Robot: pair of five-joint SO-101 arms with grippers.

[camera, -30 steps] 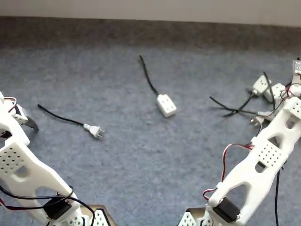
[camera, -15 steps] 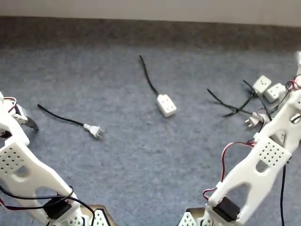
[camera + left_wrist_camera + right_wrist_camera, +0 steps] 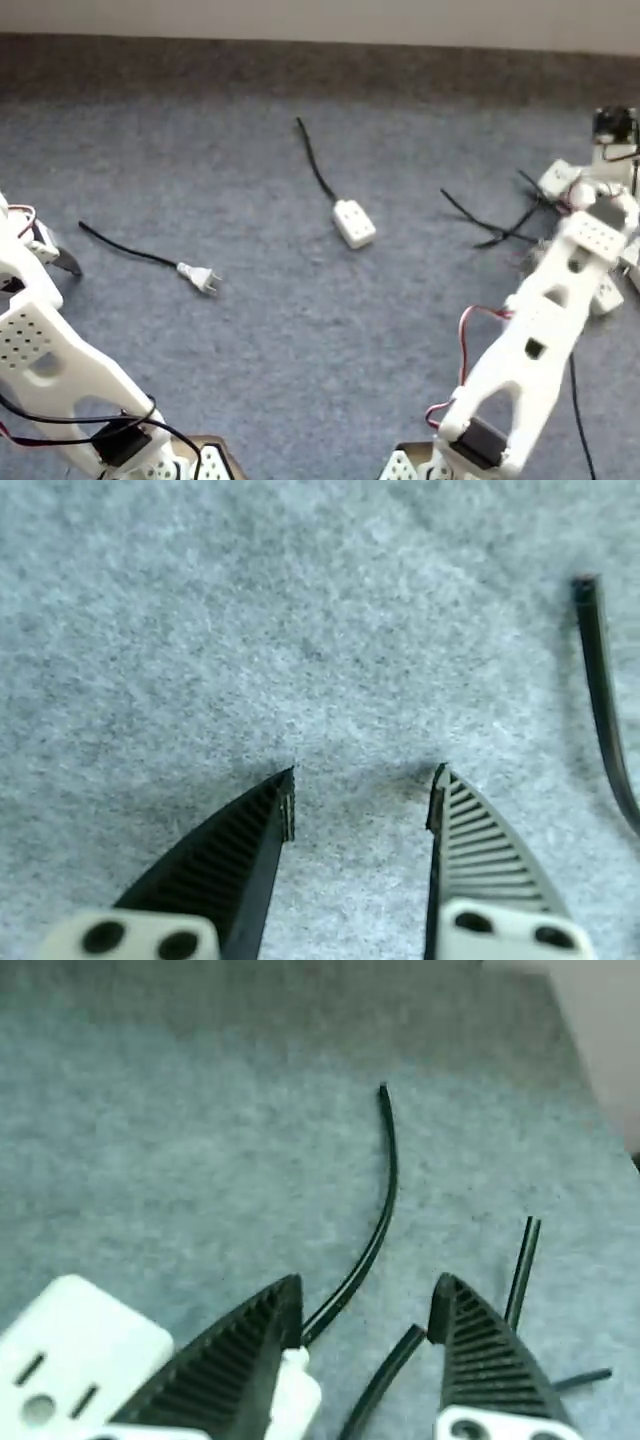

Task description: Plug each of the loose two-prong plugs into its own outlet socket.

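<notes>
since the plug (image 3: 200, 277) at left lies loose and the mid-table socket (image 3: 354, 223) sits empty, nothing's done yet. more are tangled far right under my right gripper (image 3: 367, 1310). it and my left gripper (image 3: 364, 790) both gape, holding nothing.

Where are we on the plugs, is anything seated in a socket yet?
Done: nothing; the plug lies loose on the carpet, apart from the middle socket, which holds no plug. In hand: the right tool is open over the cords beside a white socket, gripping nothing; the left tool is open over bare carpet. Left: apparently every insertion, though the right arm hides part of that cluster.
</notes>
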